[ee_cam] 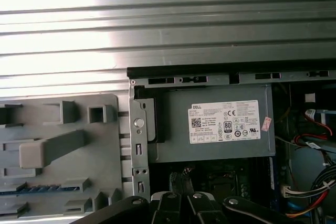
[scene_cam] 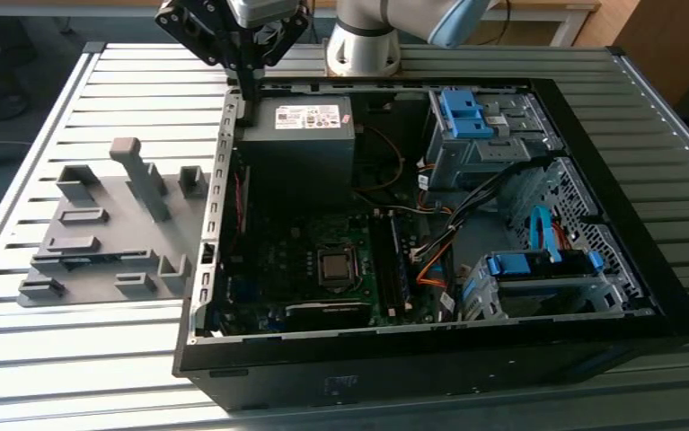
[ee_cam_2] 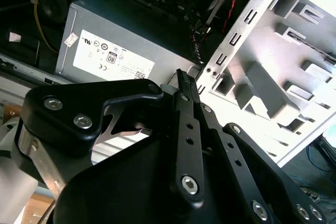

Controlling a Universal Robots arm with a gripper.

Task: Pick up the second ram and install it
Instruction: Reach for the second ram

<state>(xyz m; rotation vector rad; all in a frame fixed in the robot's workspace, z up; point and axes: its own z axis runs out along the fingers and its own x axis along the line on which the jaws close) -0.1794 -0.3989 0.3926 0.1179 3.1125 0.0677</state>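
The second ram (ee_cam: 44, 188) lies in a long slot of the grey holder (ee_cam: 113, 109). In the first wrist view it shows only as a thin blue strip, seen on its edge. Nothing touches it.

The holder (scene_cam: 92, 274) rests flat on the slatted metal table (scene_cam: 81, 368), just beside the wall of the open computer case (scene_cam: 667, 296) that is on the exterior view's left. A tall post (scene_cam: 143, 180) stands upright on the holder, farther back than the ram's slot.

The gripper (scene_cam: 250, 94) hangs over the far corner of the case on the exterior view's left, above the case wall and just beside the grey power supply (scene_cam: 302, 135). It is well apart from the ram. In the second wrist view the two black fingers (ee_cam_2: 188, 129) of the gripper (ee_cam_2: 182, 76) are pressed together, with nothing seen between them.

Inside the case, nearer than the power supply, the motherboard (scene_cam: 308, 260) lies flat.
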